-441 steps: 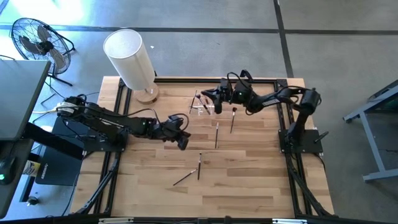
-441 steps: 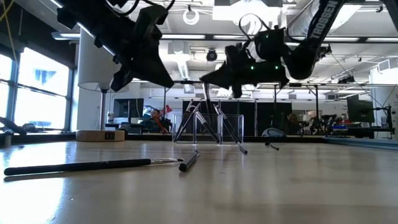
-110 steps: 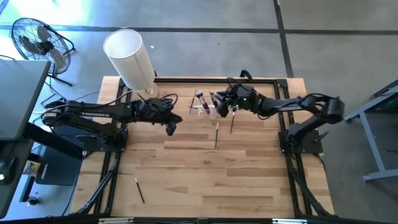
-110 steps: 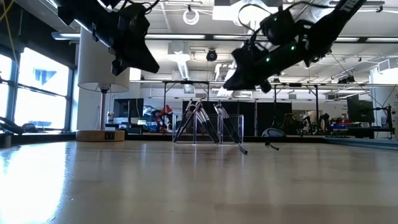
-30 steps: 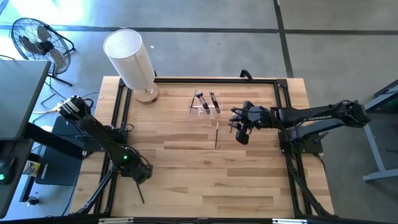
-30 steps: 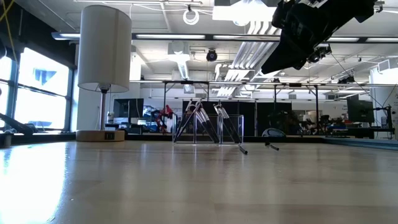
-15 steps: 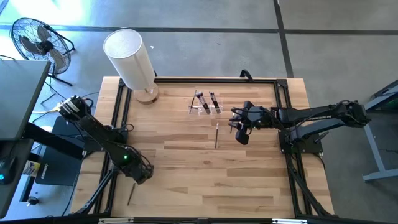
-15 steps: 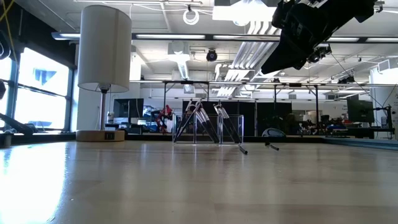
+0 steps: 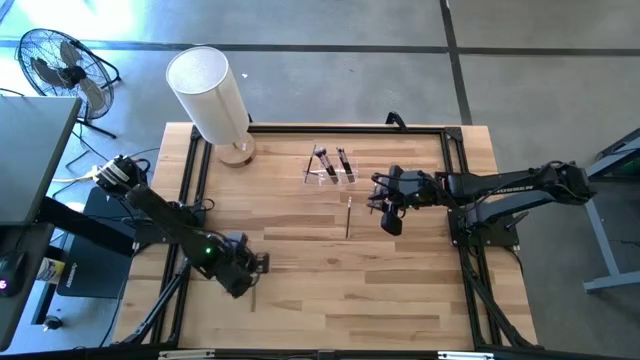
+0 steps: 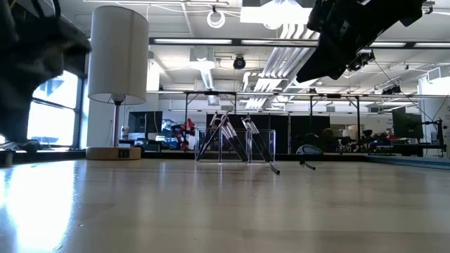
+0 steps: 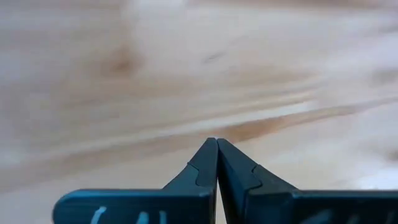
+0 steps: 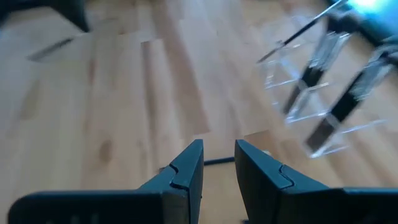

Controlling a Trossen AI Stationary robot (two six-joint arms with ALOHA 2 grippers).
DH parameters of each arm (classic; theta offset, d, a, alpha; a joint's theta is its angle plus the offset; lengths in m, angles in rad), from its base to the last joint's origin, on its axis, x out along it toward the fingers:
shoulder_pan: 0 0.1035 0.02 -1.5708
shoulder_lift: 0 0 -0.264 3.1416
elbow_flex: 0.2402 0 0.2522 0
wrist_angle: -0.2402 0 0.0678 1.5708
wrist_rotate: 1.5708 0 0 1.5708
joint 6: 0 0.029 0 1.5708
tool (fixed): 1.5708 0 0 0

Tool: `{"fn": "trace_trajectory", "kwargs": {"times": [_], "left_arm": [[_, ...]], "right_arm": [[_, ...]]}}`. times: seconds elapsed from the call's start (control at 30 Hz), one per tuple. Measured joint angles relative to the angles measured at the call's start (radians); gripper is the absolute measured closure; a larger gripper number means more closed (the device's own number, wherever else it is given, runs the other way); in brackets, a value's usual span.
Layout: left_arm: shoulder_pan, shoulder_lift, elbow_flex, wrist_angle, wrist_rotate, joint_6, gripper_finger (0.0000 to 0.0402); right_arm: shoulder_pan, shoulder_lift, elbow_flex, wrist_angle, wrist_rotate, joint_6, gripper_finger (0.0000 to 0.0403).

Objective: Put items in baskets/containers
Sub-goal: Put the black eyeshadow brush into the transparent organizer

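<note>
At the far left corner of the pale wooden plank table (image 9: 400, 290) stands a tall white cylinder on a round wooden base (image 9: 212, 96). Nearer and to its right, the left gripper (image 9: 252, 268) hangs low over the near-left boards, its two dark fingers (image 11: 208, 163) pressed flat together with nothing visible between them. Farther right, at the far middle of the table, sits the small clear boxy plastic holder (image 9: 329, 167), little more than glinting edges, with thin dark-handled brushes (image 9: 343, 162) leaning in it at a slant. Just near of the holder, one more thin dark brush with a pale end (image 9: 348, 216) lies loose on the wood. To the right of that, the right gripper (image 9: 384, 206) hovers above the boards, fingers (image 12: 185, 166) slightly parted and empty, apparently just beyond the loose brush.
</note>
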Motion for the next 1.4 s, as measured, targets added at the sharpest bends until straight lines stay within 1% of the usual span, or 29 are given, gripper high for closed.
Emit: {"fn": "trace_trajectory", "kwargs": {"times": [0.1, 0.17, 0.23, 0.37, 0.4, 0.47, 0.57, 0.63, 0.73, 0.83, 0.97, 1.1, 1.23, 1.33, 1.4], "left_arm": [[0.072, 0.0, 0.054, 0.007, -0.147, 0.091, 0.0402], [0.131, 0.0, 0.078, 0.031, -0.192, 0.189, 0.0402], [0.199, 0.006, 0.098, 0.106, -0.195, 0.349, 0.0401], [0.351, 0.008, 0.128, 0.359, -0.197, 0.786, 0.0401], [0.39, 0.008, 0.134, 0.439, -0.188, 0.897, 0.0401], [0.467, 0.008, 0.144, 0.607, -0.137, 1.102, 0.0401], [0.593, 0.008, 0.163, 0.812, -0.044, 1.346, 0.0401], [0.677, 0.007, 0.184, 0.889, 0.021, 1.477, 0.0401], [0.79, 0.006, 0.211, 0.928, 0.106, 1.637, 0.0401], [0.889, 0.006, 0.221, 0.922, 0.163, 1.736, 0.0401], [0.992, 0.006, 0.212, 0.882, 0.194, 1.796, 0.0401], [1.057, 0.006, 0.174, 0.877, 0.215, 1.838, 0.0401], [1.109, 0.006, 0.106, 0.881, 0.248, 1.888, 0.0401], [1.146, 0.006, 0.039, 0.979, 0.326, 1.891, 0.0401], [1.156, 0.006, 0.0, 1.047, 0.348, 1.894, 0.0401]], "right_arm": [[0.012, 0.0, 0.0, -0.001, -0.048, 0.032, 0.0316], [0.032, 0.0, 0.0, -0.002, -0.057, 0.034, 0.0316], [0.054, 0.0, 0.0, -0.003, -0.059, 0.034, 0.0316], [0.098, 0.0, 0.0, -0.005, -0.052, 0.035, 0.0316], [0.107, 0.0, 0.0, -0.005, -0.044, 0.035, 0.0316], [0.125, 0.0, 0.0, -0.005, -0.026, 0.037, 0.0316], [0.144, 0.0, 0.0, -0.007, 0.01, 0.064, 0.0316], [0.153, 0.0, 0.0, -0.008, 0.04, 0.079, 0.0316], [0.158, 0.0, 0.0, -0.008, 0.099, 0.113, 0.0316], [0.157, 0.0, 0.0, -0.008, 0.149, 0.167, 0.0316], [0.154, 0.0, 0.0, -0.008, 0.225, 0.219, 0.0316], [0.154, 0.0, 0.0, -0.008, 0.334, 0.265, 0.0316], [0.154, 0.0, 0.0, -0.008, 0.419, 0.31, 0.0316], [0.154, 0.0, 0.0, -0.008, 0.467, 0.34, 0.0316], [0.154, 0.0, 0.0, -0.008, 0.496, 0.353, 0.0316]]}}
